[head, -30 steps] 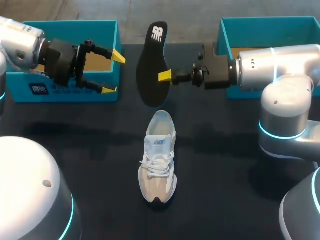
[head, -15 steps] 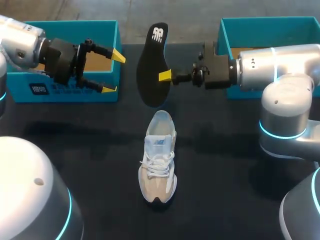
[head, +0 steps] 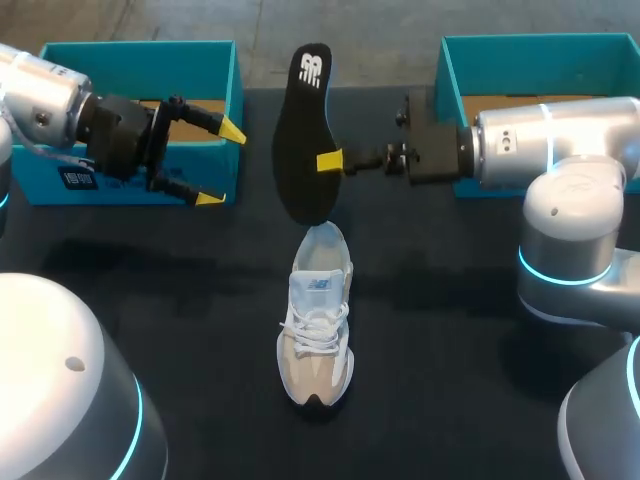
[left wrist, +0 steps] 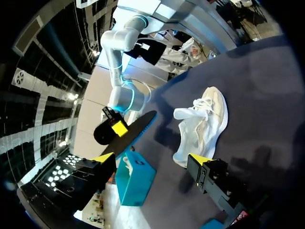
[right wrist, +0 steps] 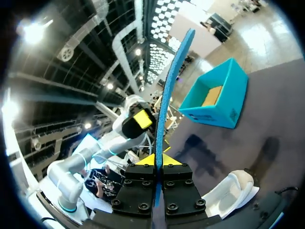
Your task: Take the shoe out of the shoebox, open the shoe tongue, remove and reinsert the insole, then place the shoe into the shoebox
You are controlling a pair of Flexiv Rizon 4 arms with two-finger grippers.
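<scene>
Dark matte tabletop (head: 450, 380); right jaws pinch flat black insole (head: 300, 125), left jaws gape.

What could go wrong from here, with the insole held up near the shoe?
The right gripper pinches the insole only at one edge, so it might pivot or slip. The shoe lies unheld on the table, the open left gripper apart from it; pushing the insole in could shove it away.

1. The table (head: 440, 400) is lit softly from overhead in the head view.
2. Faint, diffuse shadows are cast on it beside the shoe (head: 317, 315).
3. Highlights are seen on the right arm's (head: 560, 150) glossy shell; lamp glare is caught in the right wrist view.
</scene>
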